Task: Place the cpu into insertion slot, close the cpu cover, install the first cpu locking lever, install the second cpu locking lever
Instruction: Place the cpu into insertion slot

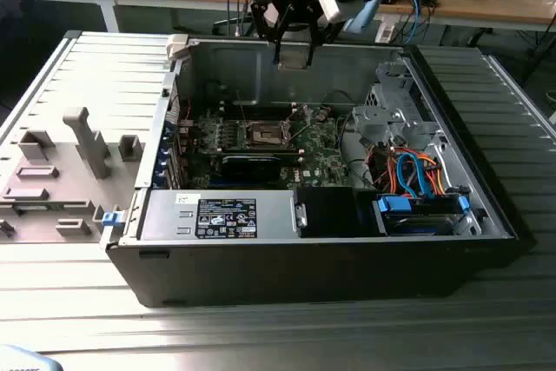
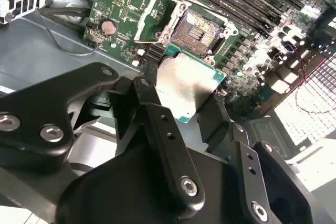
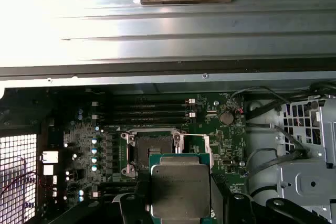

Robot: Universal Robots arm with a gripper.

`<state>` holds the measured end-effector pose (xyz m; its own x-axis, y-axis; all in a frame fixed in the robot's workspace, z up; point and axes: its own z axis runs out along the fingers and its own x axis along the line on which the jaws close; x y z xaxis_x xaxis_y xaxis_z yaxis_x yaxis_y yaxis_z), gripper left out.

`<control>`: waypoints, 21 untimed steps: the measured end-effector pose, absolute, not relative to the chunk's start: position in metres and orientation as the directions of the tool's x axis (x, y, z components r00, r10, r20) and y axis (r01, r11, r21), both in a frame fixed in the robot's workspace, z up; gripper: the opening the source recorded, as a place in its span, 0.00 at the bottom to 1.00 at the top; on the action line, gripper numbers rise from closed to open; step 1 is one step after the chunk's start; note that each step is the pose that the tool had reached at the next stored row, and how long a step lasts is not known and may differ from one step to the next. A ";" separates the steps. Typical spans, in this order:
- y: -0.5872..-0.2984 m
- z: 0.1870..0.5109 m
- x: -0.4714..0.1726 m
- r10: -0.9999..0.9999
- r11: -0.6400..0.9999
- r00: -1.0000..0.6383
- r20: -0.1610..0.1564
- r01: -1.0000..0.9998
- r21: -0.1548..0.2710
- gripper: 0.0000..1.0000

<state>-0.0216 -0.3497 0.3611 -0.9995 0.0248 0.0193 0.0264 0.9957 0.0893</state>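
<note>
My gripper point(image 1: 294, 51) hangs above the open computer case, over its back wall, shut on the cpu point(image 1: 294, 58). In both wrist views the cpu point(image 2: 185, 82) point(image 3: 180, 187) is a flat square chip with a dull silver top and a green rim, clamped between the black fingers point(image 2: 157, 124). The insertion slot point(image 1: 263, 135) point(image 2: 198, 31) point(image 3: 152, 153) lies bare on the green motherboard below. The cpu cover point(image 2: 156, 18) point(image 3: 195, 145), a thin silvery frame, stands swung open beside the slot. I can make out a locking lever.
The black case point(image 1: 304, 267) walls in the motherboard. Memory slots point(image 3: 147, 109) run beside the socket. A drive cage with blue and orange cables point(image 1: 417, 175) fills the exterior view's right. A grey fixture plate point(image 1: 61, 171) lies at the exterior view's left.
</note>
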 end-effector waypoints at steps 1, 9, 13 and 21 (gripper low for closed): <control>-0.350 0.361 -0.022 0.025 0.996 -1.000 0.019 0.026 0.089 0.54; -0.350 0.360 -0.022 0.025 0.996 -1.000 0.019 0.026 0.089 0.54; -0.350 0.359 -0.023 0.025 0.996 -1.000 0.019 0.026 0.089 0.54; -0.350 0.356 -0.023 0.025 0.996 -1.000 0.019 0.026 0.089 0.54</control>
<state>-0.0229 -0.3497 0.3564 -0.9995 0.0248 0.0193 0.0265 0.9957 0.0893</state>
